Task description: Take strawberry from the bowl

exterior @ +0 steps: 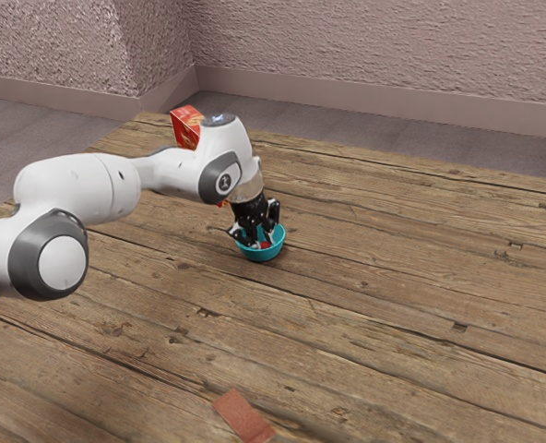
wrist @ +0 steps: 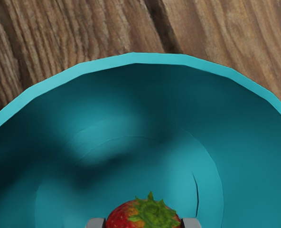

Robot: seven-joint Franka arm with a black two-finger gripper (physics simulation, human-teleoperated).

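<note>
Teal bowl [exterior: 275, 250], upright on wooden table [exterior: 365, 305]; inside, one red strawberry [wrist: 145, 216], green-leaved, black two-fingered pincer [exterior: 263, 243] clamped on it from both sides.

Tbl [exterior: 393, 286] rough, grainy wood; bowl [wrist: 131, 59] smooth, plastic-like w/ slight sheen; wall [exterior: 347, 46] rough, matt; arm [exterior: 79, 189] smooth

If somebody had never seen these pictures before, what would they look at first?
Probably the big white robot arm, reaching in from the exterior view's left over the wooden table. Next, the bright red strawberry with its green leaves, held by the gripper inside the turquoise bowl. Then maybe the red box behind the arm.
</note>
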